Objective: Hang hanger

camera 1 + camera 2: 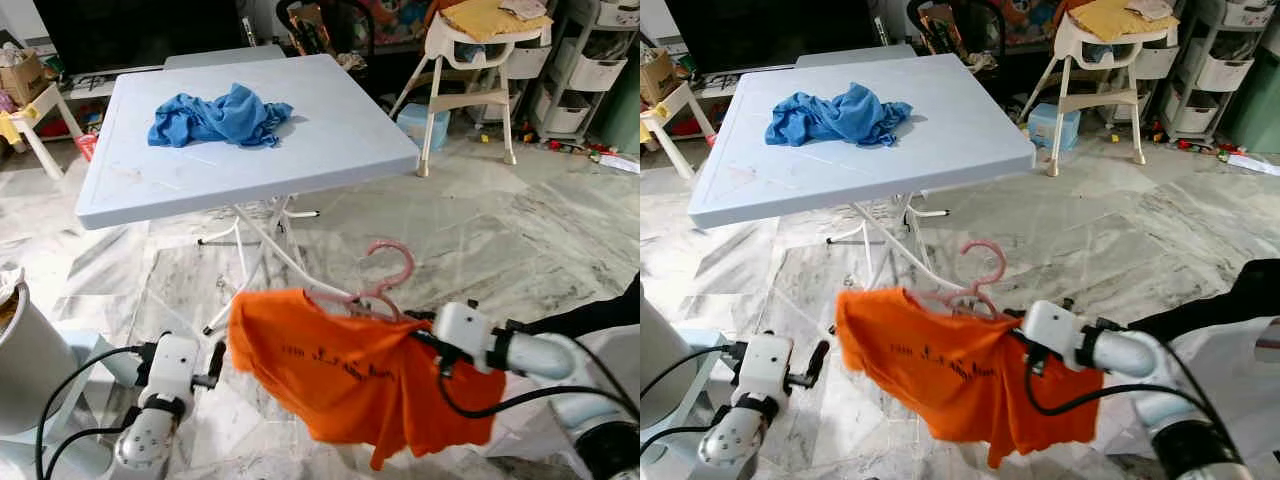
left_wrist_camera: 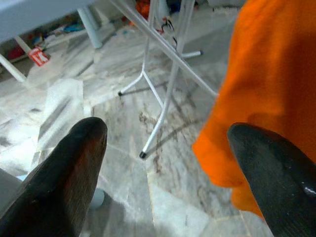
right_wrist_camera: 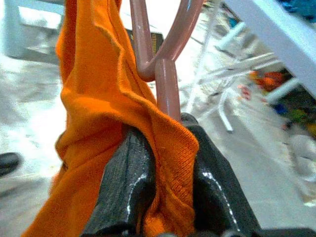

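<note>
Dark print on the orange shirt (image 1: 340,375) is unreadable.

Both head views look forward and down, sharing the desk (image 1: 330,140) at upper left; each wrist view looks closely along its own fingers.

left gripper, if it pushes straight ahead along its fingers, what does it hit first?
Probably bare marble floor near the foot of a white table leg. The left gripper is open, pointing down and forward. The orange shirt hangs just off to one side; depth is unclear, so one finger may brush its hem.
</note>
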### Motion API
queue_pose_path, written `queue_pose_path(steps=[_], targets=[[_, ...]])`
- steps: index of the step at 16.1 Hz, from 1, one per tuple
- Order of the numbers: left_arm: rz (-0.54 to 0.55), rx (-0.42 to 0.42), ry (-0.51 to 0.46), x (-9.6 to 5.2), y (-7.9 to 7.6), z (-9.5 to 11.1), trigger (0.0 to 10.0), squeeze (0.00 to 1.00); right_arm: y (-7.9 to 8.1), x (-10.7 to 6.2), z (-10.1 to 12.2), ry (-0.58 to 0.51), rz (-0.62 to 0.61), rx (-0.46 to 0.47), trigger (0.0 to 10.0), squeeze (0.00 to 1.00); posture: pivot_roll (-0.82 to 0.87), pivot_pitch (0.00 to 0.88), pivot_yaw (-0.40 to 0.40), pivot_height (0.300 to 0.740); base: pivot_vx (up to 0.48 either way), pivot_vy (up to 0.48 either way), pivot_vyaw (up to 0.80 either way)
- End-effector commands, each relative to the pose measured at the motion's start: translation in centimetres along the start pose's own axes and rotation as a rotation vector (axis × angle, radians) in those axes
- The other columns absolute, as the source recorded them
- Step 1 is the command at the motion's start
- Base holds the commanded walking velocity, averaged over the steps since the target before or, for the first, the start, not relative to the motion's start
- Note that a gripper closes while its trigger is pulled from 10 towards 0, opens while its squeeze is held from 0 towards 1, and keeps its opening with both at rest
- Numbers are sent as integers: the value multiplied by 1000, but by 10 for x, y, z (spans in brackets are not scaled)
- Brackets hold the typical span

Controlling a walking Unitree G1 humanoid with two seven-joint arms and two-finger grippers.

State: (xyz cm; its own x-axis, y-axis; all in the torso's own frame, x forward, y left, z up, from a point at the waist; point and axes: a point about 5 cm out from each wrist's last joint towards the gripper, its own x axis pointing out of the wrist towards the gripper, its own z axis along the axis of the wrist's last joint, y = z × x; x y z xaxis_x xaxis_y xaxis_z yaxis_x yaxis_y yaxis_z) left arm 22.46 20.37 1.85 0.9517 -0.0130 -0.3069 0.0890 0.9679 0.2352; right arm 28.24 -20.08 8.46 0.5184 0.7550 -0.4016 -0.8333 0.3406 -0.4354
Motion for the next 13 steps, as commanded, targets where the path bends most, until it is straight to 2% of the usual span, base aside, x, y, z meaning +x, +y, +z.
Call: queue_pose_path(steps=[1, 4, 8, 11, 12, 13], targets=[[-17, -8, -8, 2, 4, 2, 10000, 0, -10, -4, 9, -38, 5, -12, 10000, 0, -43, 42, 60, 740, 0, 0, 0], [-192, -100, -45, 3, -8, 10, 10000, 0, -12, -10, 11, -41, 81, 12, 10000, 0, -44, 44, 61, 740, 0, 0, 0], [-333, -107, 10, 0, -26, -2, 10000, 0, -15, -10, 21, -85, 118, 25, 10000, 0, -53, 46, 62, 740, 0, 0, 0], [-412, -130, 43, 0, -32, -11, 10000, 0, -14, -13, 25, -99, 150, 41, 10000, 0, -66, 44, 60, 740, 0, 0, 0], [-414, -122, 62, 2, -32, -17, 3608, 0, -14, -14, 25, -98, 159, 51, 10000, 0, -74, 43, 61, 740, 0, 0, 0], [-421, -136, 69, 4, -33, -20, 0, 0, -14, -17, 24, -92, 168, 56, 10000, 0, -80, 42, 62, 740, 0, 0, 0]])
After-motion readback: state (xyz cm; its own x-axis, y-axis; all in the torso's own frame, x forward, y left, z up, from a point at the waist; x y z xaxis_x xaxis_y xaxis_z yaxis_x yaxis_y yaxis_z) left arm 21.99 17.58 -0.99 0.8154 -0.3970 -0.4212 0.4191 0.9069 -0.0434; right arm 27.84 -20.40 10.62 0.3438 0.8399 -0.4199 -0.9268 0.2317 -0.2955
